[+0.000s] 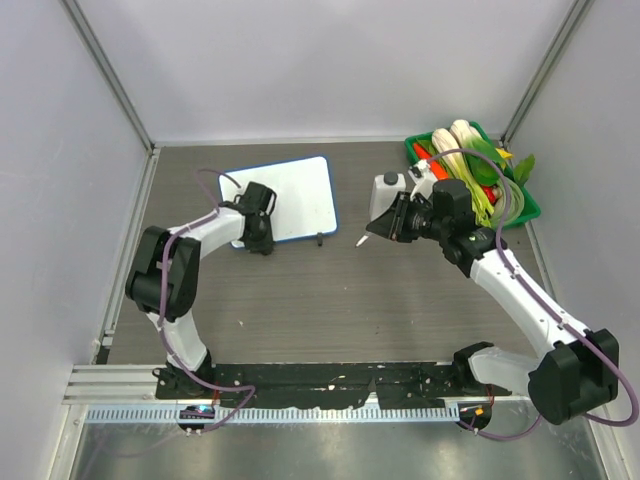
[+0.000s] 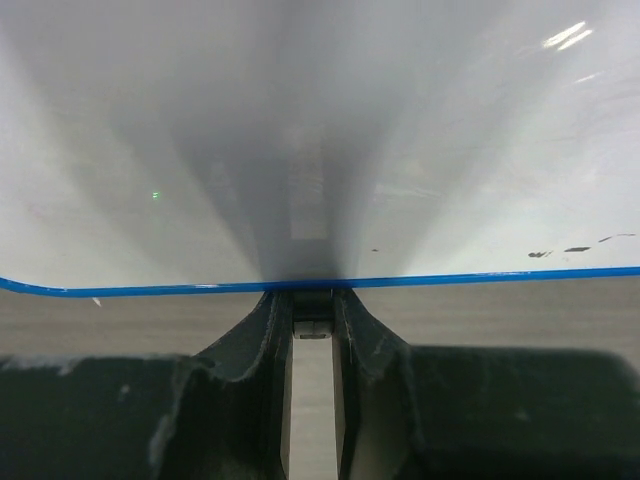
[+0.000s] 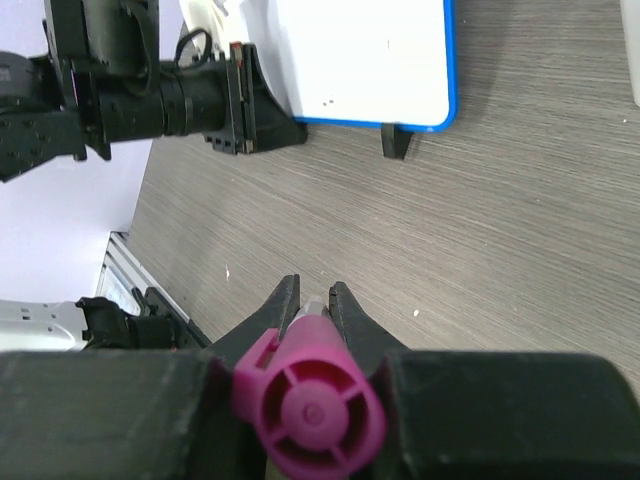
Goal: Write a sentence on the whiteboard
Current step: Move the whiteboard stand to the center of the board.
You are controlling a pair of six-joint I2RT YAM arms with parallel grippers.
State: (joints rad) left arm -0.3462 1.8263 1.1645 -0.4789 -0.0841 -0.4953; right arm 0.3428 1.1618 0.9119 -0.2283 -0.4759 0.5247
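Left tool (image 1: 259, 240) clamps whiteboard (image 1: 295, 190) at its near edge, long axis left-right; right tool (image 3: 312, 296) grips magenta marker (image 3: 310, 398) pointing left across open worktop (image 1: 380, 310).

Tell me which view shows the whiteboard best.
The top external view: nearly the whole whiteboard shows there, with its blue rim around it. The left wrist view gives only a close stretch of white surface and one edge. The right wrist view catches one end with a black foot.

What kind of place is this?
Probably a robot lab test booth: plain white walls around a grey wood-grain table, two black-and-white arms bolted at its edge, a blue-rimmed whiteboard as prop.
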